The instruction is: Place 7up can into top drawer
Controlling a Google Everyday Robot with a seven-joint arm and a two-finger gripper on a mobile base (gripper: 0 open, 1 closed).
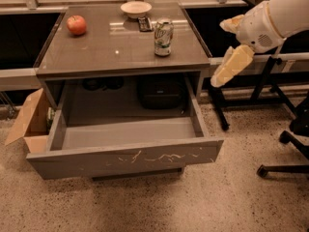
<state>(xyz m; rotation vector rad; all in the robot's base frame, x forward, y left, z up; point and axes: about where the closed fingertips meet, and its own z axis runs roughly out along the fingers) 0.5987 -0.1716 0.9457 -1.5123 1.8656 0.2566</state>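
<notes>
The 7up can [163,37], green and white with a silver top, stands upright on the grey table top [106,47], right of centre. The top drawer [125,157] is pulled wide open below it and holds dark things at the back; its front panel has whitish scratches. My gripper [226,50], with cream fingers [231,64], hangs in the air off the table's right edge, to the right of the can and a little above its level. It is open and holds nothing.
A red apple [76,24] sits at the table's back left. A white bowl [136,8] and a small dark object [144,23] sit at the back. A brown cardboard box [30,122] stands left of the drawer. Black stand legs [260,88] and a chair base [289,153] are at the right.
</notes>
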